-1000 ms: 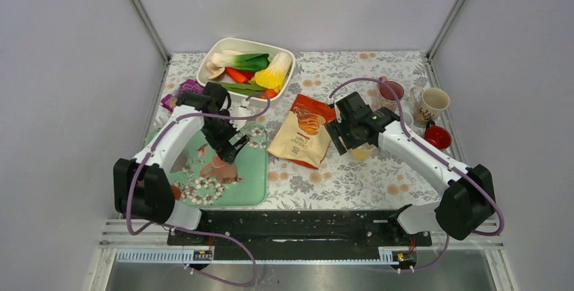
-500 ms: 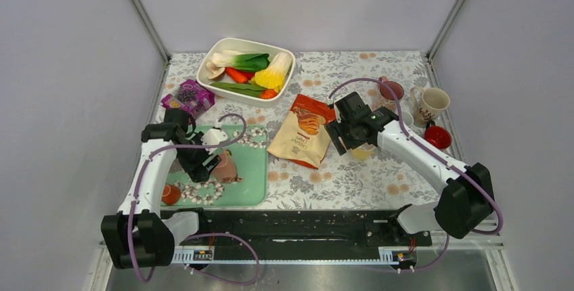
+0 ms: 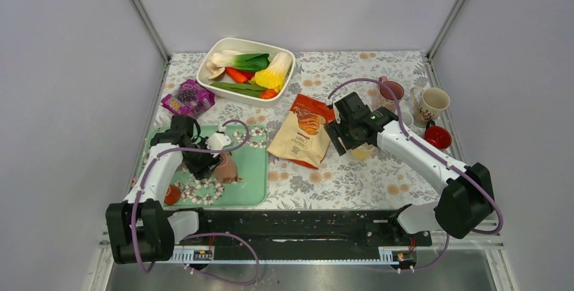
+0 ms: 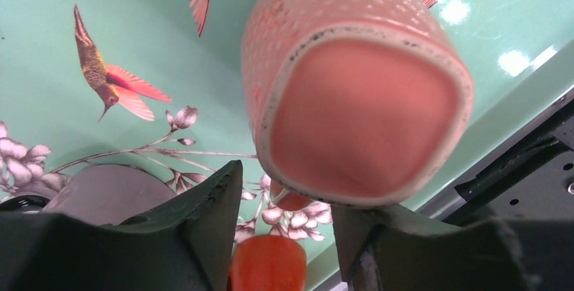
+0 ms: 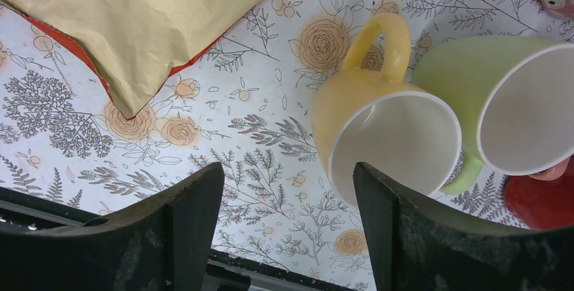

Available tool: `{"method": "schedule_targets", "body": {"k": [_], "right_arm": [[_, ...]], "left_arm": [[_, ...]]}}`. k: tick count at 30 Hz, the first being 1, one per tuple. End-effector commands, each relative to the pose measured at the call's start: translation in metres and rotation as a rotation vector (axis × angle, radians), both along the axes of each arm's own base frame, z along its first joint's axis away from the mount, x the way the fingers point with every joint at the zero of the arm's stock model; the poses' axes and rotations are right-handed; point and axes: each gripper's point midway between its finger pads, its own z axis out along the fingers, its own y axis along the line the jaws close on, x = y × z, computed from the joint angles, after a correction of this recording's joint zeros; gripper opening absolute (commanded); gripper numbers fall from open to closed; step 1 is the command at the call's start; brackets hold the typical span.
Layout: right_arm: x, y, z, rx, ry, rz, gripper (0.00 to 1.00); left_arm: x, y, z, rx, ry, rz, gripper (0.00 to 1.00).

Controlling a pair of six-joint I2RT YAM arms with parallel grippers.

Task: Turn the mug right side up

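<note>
**Pink mug down on green mat, left pincer at its end**

Pink mug lies on its side on the green mat, near-left of the surface. Left pincer is just left of it, half open and closing, still empty, with the mug's end just beyond the fingertips. Right pincer is open and empty above a yellow mug.

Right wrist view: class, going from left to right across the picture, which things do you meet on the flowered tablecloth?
snack bag → yellow mug → green mug
</note>
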Motion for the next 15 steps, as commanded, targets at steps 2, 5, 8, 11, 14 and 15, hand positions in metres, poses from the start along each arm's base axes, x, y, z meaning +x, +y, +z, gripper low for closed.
{"method": "schedule_targets", "body": {"k": [2,5,8,11,14,15], "right_arm": [[0.002,0.003,0.001,-0.008,-0.008,0.021,0.80],[0.002,0.003,0.001,-0.009,-0.009,0.022,0.80],[0.001,0.004,0.002,-0.003,-0.010,0.024,0.80],[0.002,0.005,0.004,0.007,-0.019,0.025,0.80],[0.005,0.010,0.018,0.047,-0.069,0.031,0.79],[0.007,0.014,0.026,0.081,-0.099,0.038,0.79]], "left_arm": [[0.014,-0.004,-0.005,-0.029,-0.038,-0.010,0.43],[0.014,-0.005,-0.008,-0.039,-0.016,-0.003,0.15],[0.017,-0.009,0.000,-0.062,-0.014,0.027,0.00],[0.026,-0.016,0.017,-0.111,-0.030,0.087,0.00],[0.037,-0.028,0.043,-0.194,-0.051,0.149,0.00],[0.041,-0.033,0.053,-0.230,-0.057,0.173,0.00]]}}
